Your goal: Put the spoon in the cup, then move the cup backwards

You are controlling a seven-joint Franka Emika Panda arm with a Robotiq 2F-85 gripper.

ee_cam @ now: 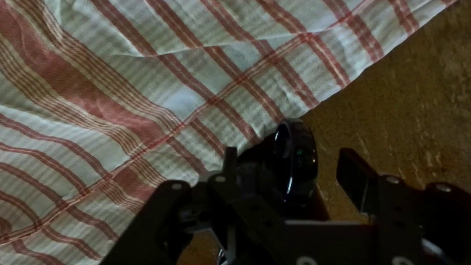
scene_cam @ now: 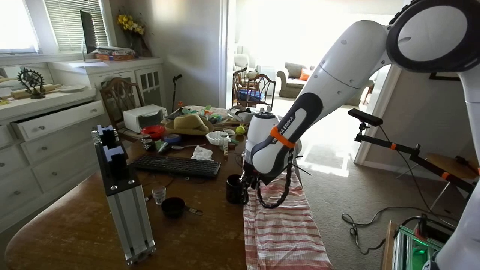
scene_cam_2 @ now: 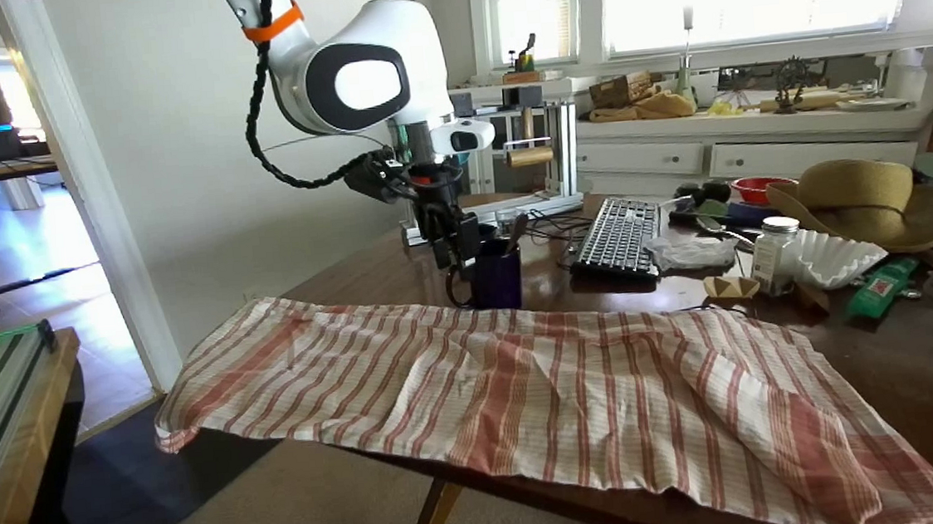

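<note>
Your gripper point(ee_cam: 289, 157), fingers point(ee_cam: 355, 176) apart, seems to have between them the handle point(ee_cam: 305, 158) of the black mug point(scene_cam_2: 497, 280), which stands at the far edge of the striped cloth point(scene_cam_2: 560, 396), apparently with the spoon point(scene_cam_2: 517, 231) inside, and is probably hard and slippery, so grasp this handle.

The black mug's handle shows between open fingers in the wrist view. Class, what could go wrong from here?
The open hand may grip only the handle at the side of the black mug, so closing could twist or tip it. What looks like the spoon sticks up out of the mug, so a tilt might throw it out. The striped cloth lies close beside the mug and could snag as it moves.
</note>
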